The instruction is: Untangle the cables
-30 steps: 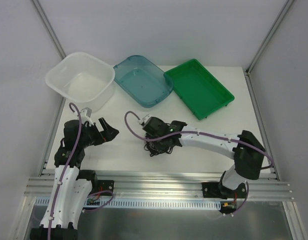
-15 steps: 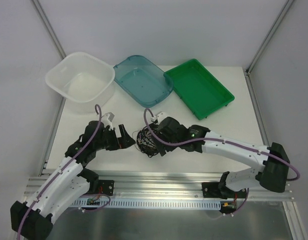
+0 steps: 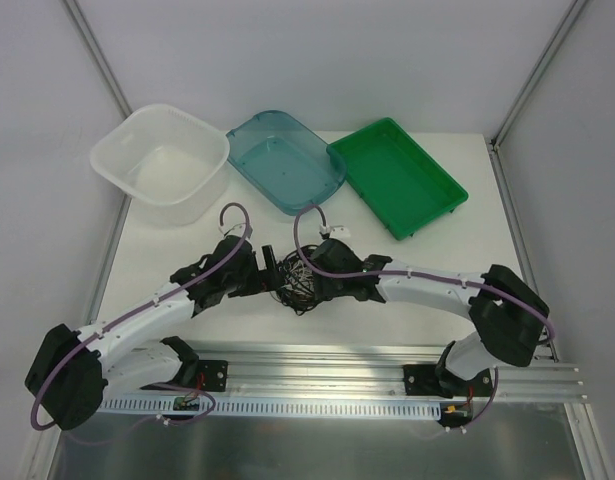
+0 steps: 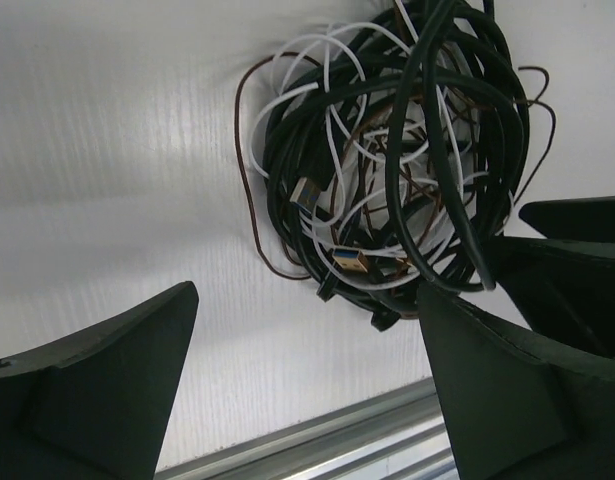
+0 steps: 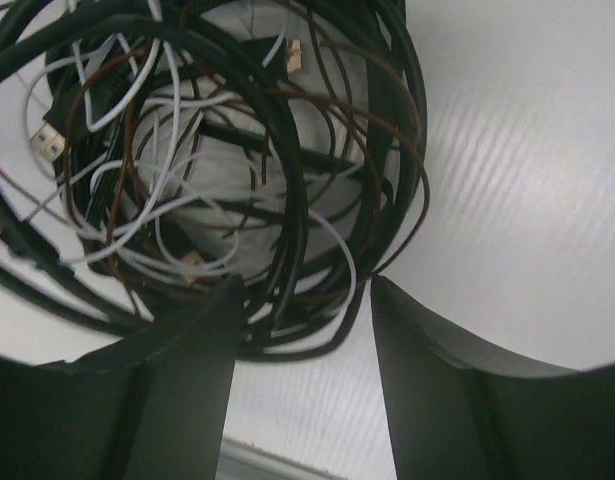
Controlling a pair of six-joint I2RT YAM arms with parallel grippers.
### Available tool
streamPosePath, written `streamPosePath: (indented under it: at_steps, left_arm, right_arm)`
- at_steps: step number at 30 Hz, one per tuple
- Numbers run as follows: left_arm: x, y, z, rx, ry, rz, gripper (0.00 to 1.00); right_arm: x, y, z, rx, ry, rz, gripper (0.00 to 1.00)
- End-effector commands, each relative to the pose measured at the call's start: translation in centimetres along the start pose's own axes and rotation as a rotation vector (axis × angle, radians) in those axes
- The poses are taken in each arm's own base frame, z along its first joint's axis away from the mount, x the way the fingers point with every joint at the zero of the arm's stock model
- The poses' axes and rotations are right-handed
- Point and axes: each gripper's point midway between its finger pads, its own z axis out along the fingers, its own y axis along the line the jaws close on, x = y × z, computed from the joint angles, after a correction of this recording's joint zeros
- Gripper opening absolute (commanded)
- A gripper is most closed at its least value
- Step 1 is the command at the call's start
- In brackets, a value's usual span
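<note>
Just before the black left claw [image 4: 307,290] the cables [image 4: 387,160] are black, dark brown and white with small golden plugs, on a white ribbed table [image 4: 107,150], and beyond it stand 1 milky white tub [image 3: 162,170], 1 blue-green tray [image 3: 287,165] and 1 green tray [image 3: 392,175].

A white table [image 3: 457,250] lies in front of me. Along its far edge stand 3 containers in a row: a clear plastic tub [image 3: 209,190] at my left, a blue tray [image 3: 285,165] in the middle, and a green tray [image 3: 397,178] just beside it at my right. Nearer to me, around the middle, rests 1 tangled bundle of cables [image 3: 295,285]: black, dark brown and white cords looped together, with small metal plugs showing.
</note>
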Motion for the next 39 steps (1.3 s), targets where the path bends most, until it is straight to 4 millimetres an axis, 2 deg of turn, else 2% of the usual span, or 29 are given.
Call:
streamPosePath:
  at_steps: [1, 2, 5, 6, 9, 14, 18, 21, 22, 23, 26, 31, 35, 37, 38, 39]
  left_arm:
    - [-2.3, -1.2, 0.7, 0.000, -0.083, -0.026, 0.91]
    - [-2.1, -1.0, 1.2, -0.015, -0.072, -0.029, 0.91]
    - [-1.8, -0.9, 2.2, -0.025, -0.065, -0.050, 0.88]
    - [-1.8, -0.9, 2.5, -0.027, -0.064, -0.061, 0.86]
    - [-2.0, -0.9, 3.2, -0.044, -0.062, -0.060, 0.84]
    - [-2.5, -2.0, 3.5, -0.018, -0.050, -0.053, 0.82]
    - [-2.0, -2.2, 3.4, 0.010, -0.043, -0.075, 0.80]
    - [-1.1, -3.6, 3.3, 0.084, -0.016, -0.076, 0.79]
    - [-0.8, -3.7, 3.2, 0.087, -0.011, -0.070, 0.78]
    - [-1.1, -4.7, 3.3, 0.126, -0.022, -0.068, 0.78]
    - [-0.1, -5.5, 3.8, 0.159, 0.012, -0.062, 0.77]
    - [0.7, -5.5, 5.2, 0.156, 0.036, -0.128, 0.71]
    - [0.8, -7.1, 5.1, 0.237, 0.046, -0.198, 0.69]
    - [0.7, -7.3, 4.7, 0.252, 0.035, -0.213, 0.69]
    - [0.8, -7.2, 4.3, 0.257, 0.028, -0.232, 0.69]
    - [0.9, -7.0, 4.1, 0.257, 0.025, -0.242, 0.70]
  right_arm:
    - [-2.2, 1.6, 2.1, -0.043, -0.063, 0.081, 0.57]
    - [-2.0, 1.5, 2.7, -0.035, -0.057, 0.080, 0.56]
    - [-1.6, 1.0, 3.5, 0.007, -0.036, 0.046, 0.35]
    - [-1.6, 0.8, 3.4, 0.009, -0.035, 0.037, 0.16]
    - [-2.6, 0.8, 1.6, -0.011, -0.062, -0.008, 0.01]
    - [-5.6, 1.4, -3.9, -0.071, -0.172, -0.063, 0.01]
    - [-6.0, 1.8, -5.8, -0.097, -0.186, -0.093, 0.01]
    - [-5.7, 3.3, -6.6, -0.198, -0.197, -0.087, 0.01]
    - [-5.7, 3.5, -6.6, -0.215, -0.202, -0.078, 0.01]
    - [-5.8, 3.8, -6.7, -0.229, -0.210, -0.072, 0.01]
    - [-5.6, 4.1, -6.6, -0.236, -0.206, -0.068, 0.01]
    - [-5.8, 4.7, -7.0, -0.243, -0.212, -0.081, 0.01]
    - [-4.5, 3.0, -6.1, -0.155, -0.166, -0.090, 0.01]
    - [-4.6, 1.4, -6.0, -0.078, -0.191, -0.055, 0.01]
    - [-3.7, -0.2, -5.8, -0.012, -0.165, -0.023, 0.01]
    - [-3.8, -1.8, -5.7, 0.060, -0.177, -0.008, 0.02]
